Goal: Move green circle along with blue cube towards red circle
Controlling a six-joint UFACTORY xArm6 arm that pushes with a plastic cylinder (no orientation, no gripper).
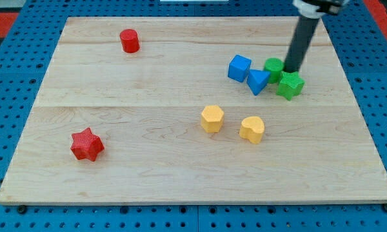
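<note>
Eight blocks sit on the wooden board (180, 180). Furthest toward the view's left is the red star (86, 144), near the bottom; above it, near the top edge, stands the red circle (129, 40), my target. Around the middle lie a yellow hexagon (212, 118) and a yellow heart (252, 129), close together but apart. Then comes the cluster on the view's right: the blue cube (239, 67), touching or nearly touching a blue triangle (258, 82), then the green circle (273, 66), with a green star (289, 85) just below it.

I have no claw to open or close, only the rod; my tip (290, 69) rests against the green circle's right side, just above the green star.

My worry is the crowding. A push leftward could, I judge, drive the green circle into the blue triangle instead of the cube, dragging the wrong block along, or let the round block roll off my tip and slip sideways. The green star may also get clipped.

The green circle has no long axis and no facing I can make out; the cube sits rotated, a corner toward the triangle.
</note>
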